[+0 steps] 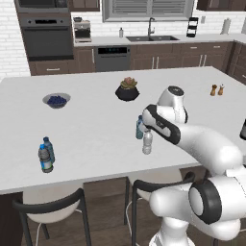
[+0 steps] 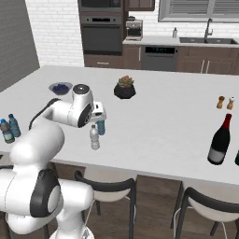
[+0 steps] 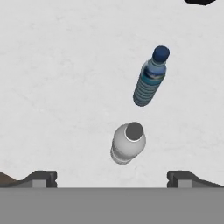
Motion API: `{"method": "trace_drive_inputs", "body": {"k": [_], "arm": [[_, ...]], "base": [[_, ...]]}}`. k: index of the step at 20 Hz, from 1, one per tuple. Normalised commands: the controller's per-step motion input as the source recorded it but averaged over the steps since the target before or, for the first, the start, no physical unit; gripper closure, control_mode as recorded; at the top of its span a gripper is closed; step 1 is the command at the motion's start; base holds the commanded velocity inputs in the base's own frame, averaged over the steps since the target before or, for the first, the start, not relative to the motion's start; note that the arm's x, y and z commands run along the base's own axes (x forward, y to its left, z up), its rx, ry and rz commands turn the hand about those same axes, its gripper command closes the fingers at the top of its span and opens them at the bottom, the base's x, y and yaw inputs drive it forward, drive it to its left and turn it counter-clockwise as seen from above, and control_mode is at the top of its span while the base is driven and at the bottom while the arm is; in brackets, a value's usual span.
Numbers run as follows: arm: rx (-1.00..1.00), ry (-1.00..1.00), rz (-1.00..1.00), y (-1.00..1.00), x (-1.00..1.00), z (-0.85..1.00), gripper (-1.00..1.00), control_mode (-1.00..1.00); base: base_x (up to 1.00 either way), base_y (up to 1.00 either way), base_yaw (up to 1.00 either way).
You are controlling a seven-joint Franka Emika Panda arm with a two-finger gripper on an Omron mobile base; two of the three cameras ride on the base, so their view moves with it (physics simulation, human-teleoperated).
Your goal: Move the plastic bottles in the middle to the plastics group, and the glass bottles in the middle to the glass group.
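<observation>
Claw (image 3: 112,179) was wide open, empty, hovering above clear bottle (image 3: 127,143) | both upright on counter (image 1: 96,129), caps up, long axes vertical | blue bottle (image 3: 150,78) stood just beside it, mid-counter near front edge

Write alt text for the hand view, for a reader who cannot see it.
Looking straight down from the hand, a clear-whitish water bottle with a dark grey cap stands on the white counter, between and just ahead of the open gripper. A blue-tinted bottle with a blue cap stands just beyond it, apart from it.
</observation>
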Motion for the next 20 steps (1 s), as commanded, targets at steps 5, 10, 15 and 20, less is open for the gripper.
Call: {"method": "trace_drive_inputs", "body": {"k": [5, 10, 15, 20], "arm": [[0.0, 0.0, -0.04, 0.03, 0.26, -0.3, -1.0, -1.0], [0.0, 0.0, -0.02, 0.0, 0.3, -0.4, -1.0, -1.0], [0.0, 0.0, 0.0, 0.0, 0.2, -0.35, -1.0, -1.0], [0.0, 0.0, 0.0, 0.0, 0.05, -0.05, -1.0, -1.0]], "base": [[0.0, 0.0, 0.0], [0.0, 0.0, 0.0], [0.0, 0.0, 0.0], [0.0, 0.0, 0.0]]}}
